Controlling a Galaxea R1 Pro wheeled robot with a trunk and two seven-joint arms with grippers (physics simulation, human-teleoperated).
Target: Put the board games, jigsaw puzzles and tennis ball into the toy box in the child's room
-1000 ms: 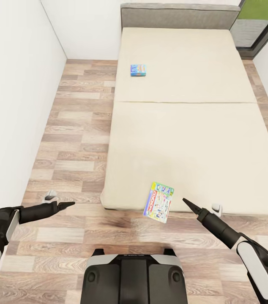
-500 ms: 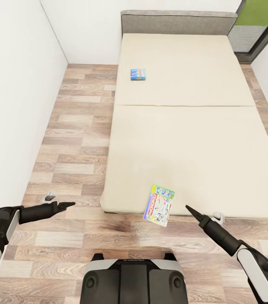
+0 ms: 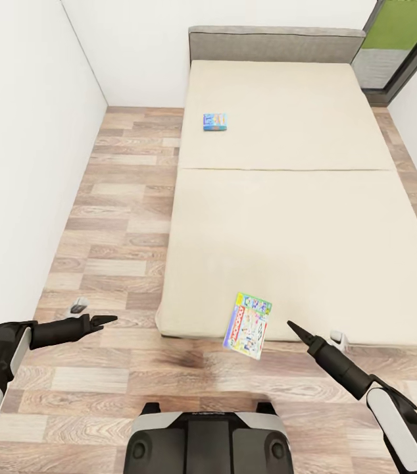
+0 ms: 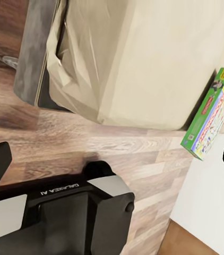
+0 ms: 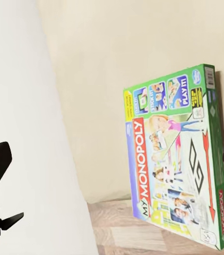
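Large pale-green board game (image 3: 248, 324) with the red title band: lying flat at the near edge of the bed (image 3: 287, 197), tilted a little, one end hanging past the mattress edge over the wood-plank floor (image 3: 116, 217). In your right wrist view the cover (image 5: 173, 159) reads clearly, green border, red band along one long side, and its lower corner sits over floor planks. In your left wrist view the same box (image 4: 210, 117) shows edge-on at the mattress corner.

Small blue board game (image 3: 214, 122): flat on the far mattress half, close to that half's left edge, well apart from the green one. The seam between the two beige halves runs between them.

Grey headboard (image 3: 277, 43) at the far end; dark-framed window (image 3: 402, 46) at the far right corner; plain white wall (image 3: 24, 164) along your left.

Your right gripper (image 3: 296, 330): held just right of the green box, tip aimed toward it, not touching. Fingers read as a narrow point in the head view, but are wide open, holding nothing. In the right wrist view the dark finger parts sit at the picture's edges.

Your left gripper (image 3: 105, 320): over the floor left of the bed's near corner, well apart from both games, also wide open, empty.

Robot base (image 3: 203, 442) stands on the planks in front of the bed's foot.
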